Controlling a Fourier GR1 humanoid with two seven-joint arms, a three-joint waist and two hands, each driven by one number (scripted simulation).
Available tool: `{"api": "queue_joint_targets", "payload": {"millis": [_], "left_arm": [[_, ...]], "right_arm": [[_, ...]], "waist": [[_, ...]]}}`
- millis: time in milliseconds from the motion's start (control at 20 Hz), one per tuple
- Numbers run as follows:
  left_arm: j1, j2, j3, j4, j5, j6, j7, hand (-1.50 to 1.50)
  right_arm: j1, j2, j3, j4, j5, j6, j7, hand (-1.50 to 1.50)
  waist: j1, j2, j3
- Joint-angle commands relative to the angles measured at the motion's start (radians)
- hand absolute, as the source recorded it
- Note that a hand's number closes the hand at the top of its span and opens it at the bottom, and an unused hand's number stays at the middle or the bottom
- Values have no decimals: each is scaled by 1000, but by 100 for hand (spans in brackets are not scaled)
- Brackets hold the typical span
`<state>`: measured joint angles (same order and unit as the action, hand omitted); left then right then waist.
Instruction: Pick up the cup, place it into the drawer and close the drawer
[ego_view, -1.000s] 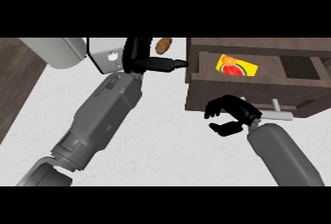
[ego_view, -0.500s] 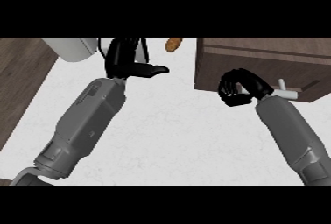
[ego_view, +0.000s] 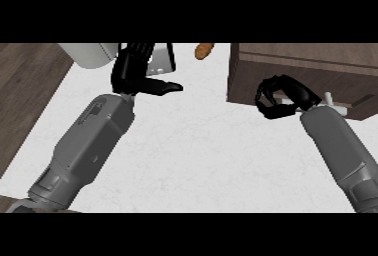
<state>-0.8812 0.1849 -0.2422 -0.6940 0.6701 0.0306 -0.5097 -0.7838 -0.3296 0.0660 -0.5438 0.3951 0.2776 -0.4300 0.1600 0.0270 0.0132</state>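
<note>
My right robot hand (ego_view: 283, 97) is curled empty against the drawer front (ego_view: 295, 80); my left robot hand (ego_view: 140, 75), fingers relaxed, sits by the white object with black edges; I judge it could knock it away.

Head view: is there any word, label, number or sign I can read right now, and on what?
None: no readable text anywhere in this view.
Drawer unit: plain dark wood, no label or sign showing.
Pale object at the top left: unmarked.
Small orange-brown item on the counter: no print.
Left hand and right hand: plain black, no marking.
</note>
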Motion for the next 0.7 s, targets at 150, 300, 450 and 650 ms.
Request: {"api": "queue_joint_targets", "payload": {"millis": [150, 300, 450, 650], "left_arm": [[27, 13, 0, -20, 10, -29, 17, -150], [36, 20, -9, -35, 12, -59, 29, -150], [39, 26, -4, -42, 11, -59, 13, -150], [59, 18, -8, -54, 15, -69, 11, -150]], "right_arm": [[-175, -130, -101, 32, -31, -45, 71, 150], [-171, -135, -103, 18, -44, -20, 79, 150], [-159, -150, -115, 4, -67, 8, 69, 150], [-146, -164, -118, -9, -80, 39, 72, 150]], "waist": [[38, 20, -9], [58, 18, -10], [56, 23, -10], [64, 23, -10]]}}
